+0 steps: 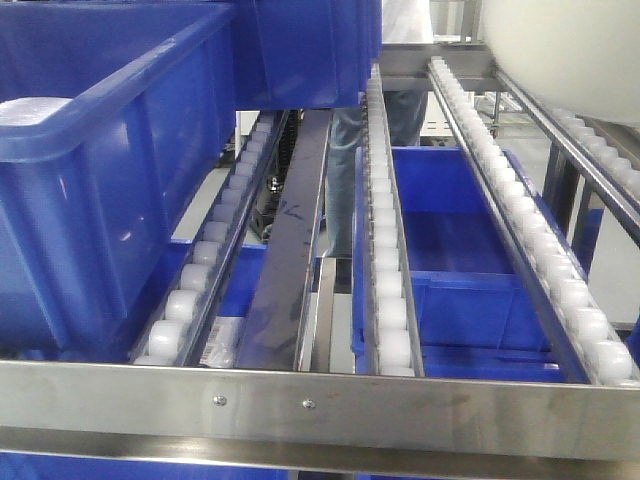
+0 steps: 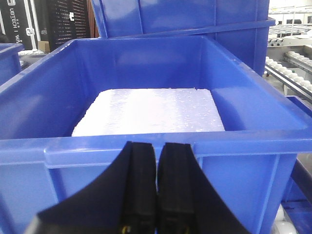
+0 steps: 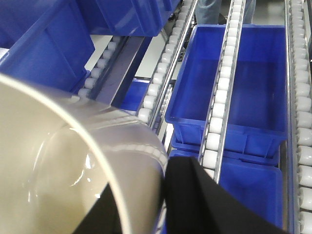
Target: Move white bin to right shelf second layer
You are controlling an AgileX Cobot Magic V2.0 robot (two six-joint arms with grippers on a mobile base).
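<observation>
Right at the front edge of the right shelf second layer runs the riveted steel front bar, and behind it the sloping roller rails climb away, lined with small white rollers. At the near left corner of this level sits a big blue crate, its rim hard against the left rail. The left wrist view looks straight into that kind of crate: the left gripper hovers just outside the near wall of a blue crate, its two black fingers pressed together with nothing between them. Inside, a white foam slab lies flat on the crate floor. Over on the right side, the white bin fills the near left of the right wrist view, glossy and cream-coloured, its rim curving across the frame; the right gripper has a dark finger on the outside of the bin's wall, clamped on that rim. The bin is up in the air above the rails, not resting on the rollers, and in the front view it shows as a pale curved shape at the top right corner. Below the rails, a lower blue crate sits open on the layer beneath. Farther back, another blue crate rides the left rails, and beyond it stand a person's legs in jeans.
</observation>
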